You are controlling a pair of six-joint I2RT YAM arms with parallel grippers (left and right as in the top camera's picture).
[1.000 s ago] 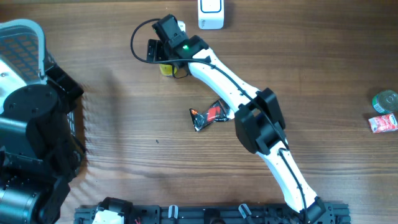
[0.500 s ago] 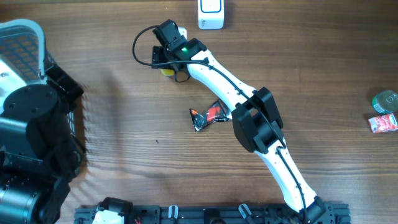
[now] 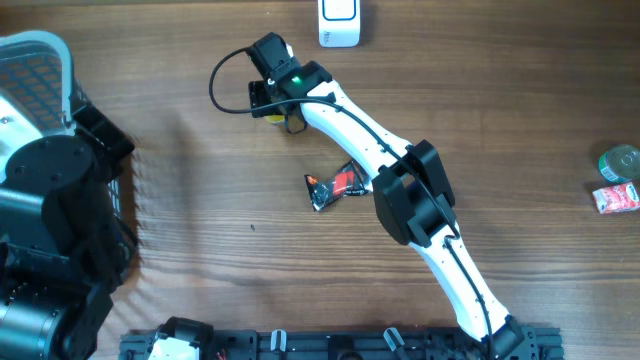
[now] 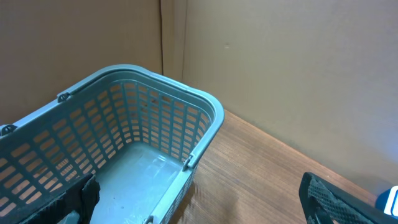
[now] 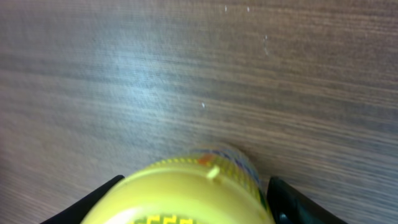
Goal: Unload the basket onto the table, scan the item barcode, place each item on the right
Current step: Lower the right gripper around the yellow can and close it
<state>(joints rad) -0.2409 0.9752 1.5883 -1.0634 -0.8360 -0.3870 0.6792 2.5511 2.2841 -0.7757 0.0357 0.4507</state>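
Wooden worktop (image 3: 520, 150): right claw (image 5: 194, 196) straddles yellow tub (image 5: 186, 177), grip uncertain; left claw (image 4: 208, 199) gapes empty. Grasp step; next needs firm clamp, then lift.

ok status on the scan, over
Left gripper open, by basket. Right gripper straddling yellow tub, grip unclear. Tub on table. Packet under the arm, clear of tub.

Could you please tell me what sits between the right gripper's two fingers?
A yellow container sits between the right gripper's fingers, on the wooden table; the right wrist view shows it. Whether the fingers touch it is unclear.
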